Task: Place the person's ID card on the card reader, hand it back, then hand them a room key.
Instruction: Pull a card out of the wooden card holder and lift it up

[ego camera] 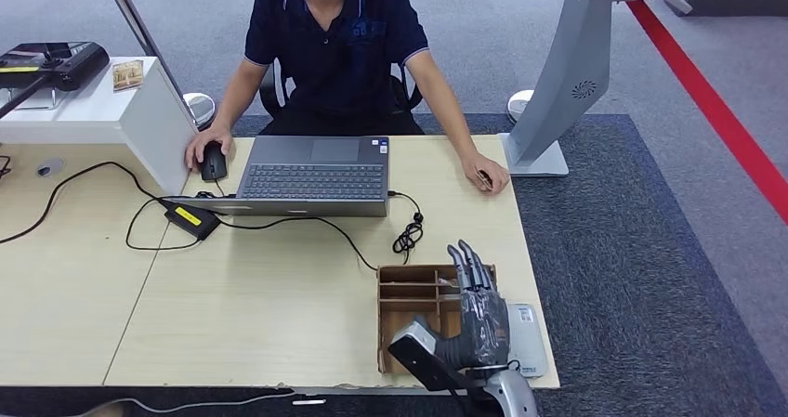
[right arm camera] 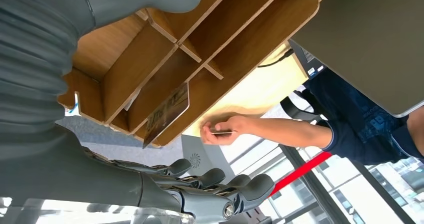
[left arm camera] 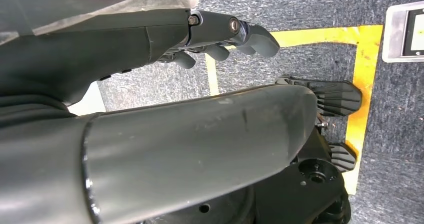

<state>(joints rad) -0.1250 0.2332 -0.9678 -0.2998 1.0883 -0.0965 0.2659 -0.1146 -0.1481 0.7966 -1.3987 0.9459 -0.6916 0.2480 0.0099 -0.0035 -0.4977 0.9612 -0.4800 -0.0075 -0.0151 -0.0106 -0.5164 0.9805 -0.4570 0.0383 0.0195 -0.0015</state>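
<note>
Right hand hovers over the wooden divider box at the near right table edge, fingers straight, apart, holding nothing. A card stands tilted in a box slot just beyond the fingers. Left hand hangs open, empty. Far right, the person's hand rests on the table, pinching the ID card.

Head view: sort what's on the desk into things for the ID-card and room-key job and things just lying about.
For the job:
- card under the person's hand
- flat grey card reader at the desk's near right corner
- wooden compartment box, a card standing inside
- right hand, over the box

Lying about:
- laptop
- mouse
- power adapter
</note>
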